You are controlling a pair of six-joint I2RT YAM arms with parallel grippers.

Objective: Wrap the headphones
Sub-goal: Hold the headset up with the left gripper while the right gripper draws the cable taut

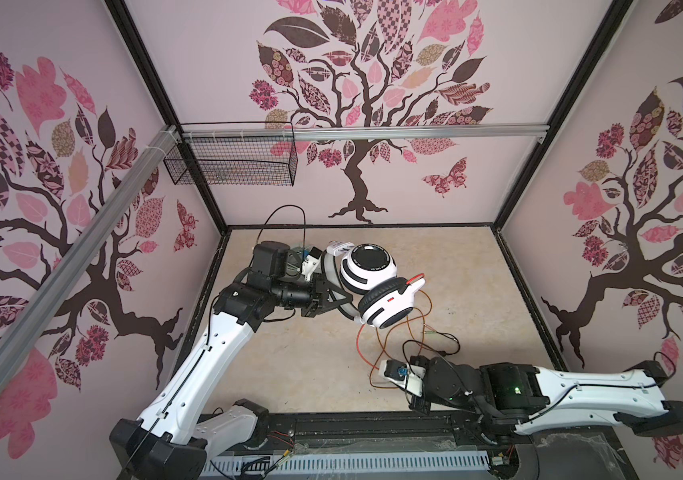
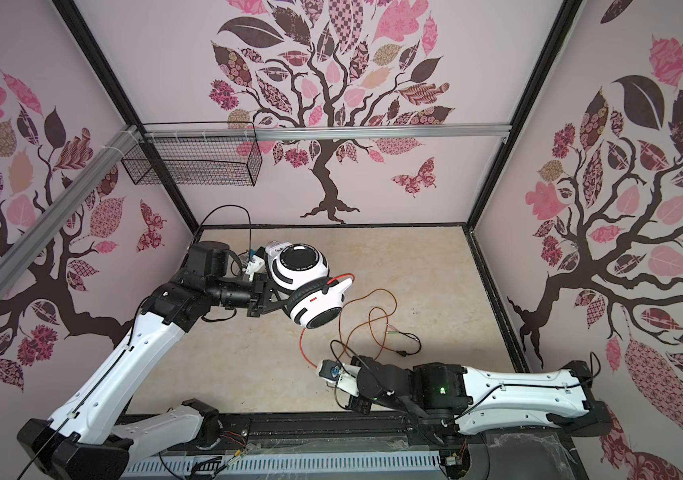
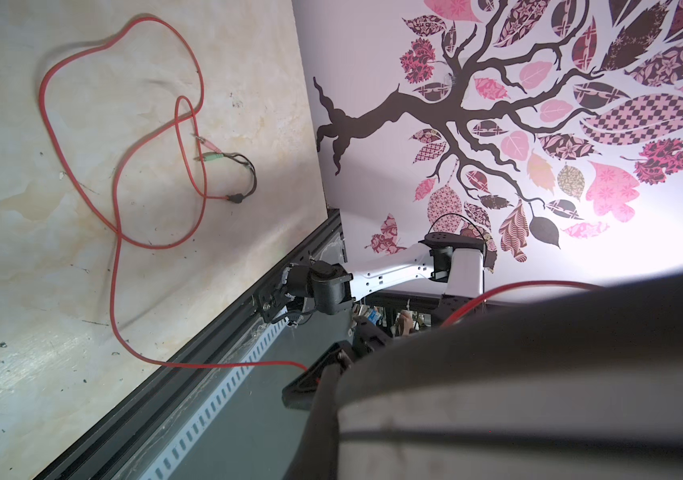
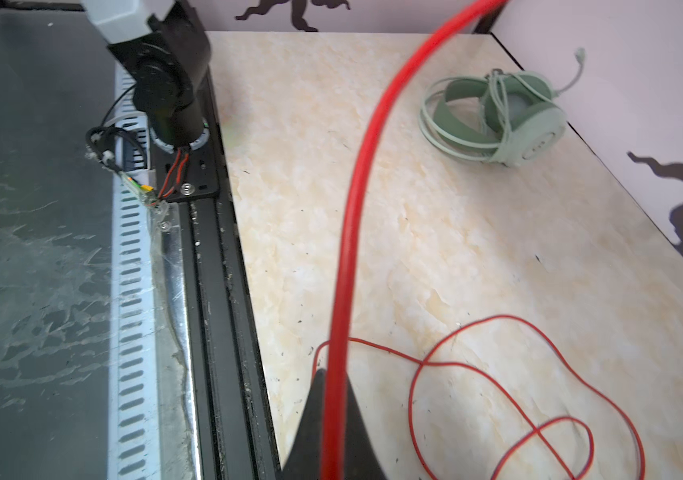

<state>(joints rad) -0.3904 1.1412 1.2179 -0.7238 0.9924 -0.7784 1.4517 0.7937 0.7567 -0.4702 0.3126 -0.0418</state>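
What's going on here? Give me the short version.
The left gripper holds the white-and-black headphones up off the table by the headband. The right gripper is shut on their red cable, low near the front edge; the rest lies in loose loops on the table. A green pair lies aside with its cable looped around it.

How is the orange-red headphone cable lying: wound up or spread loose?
Spread loose: the orange-red cable lies in open loops on the beige marbled tabletop, not around the white-and-black over-ear headphones.
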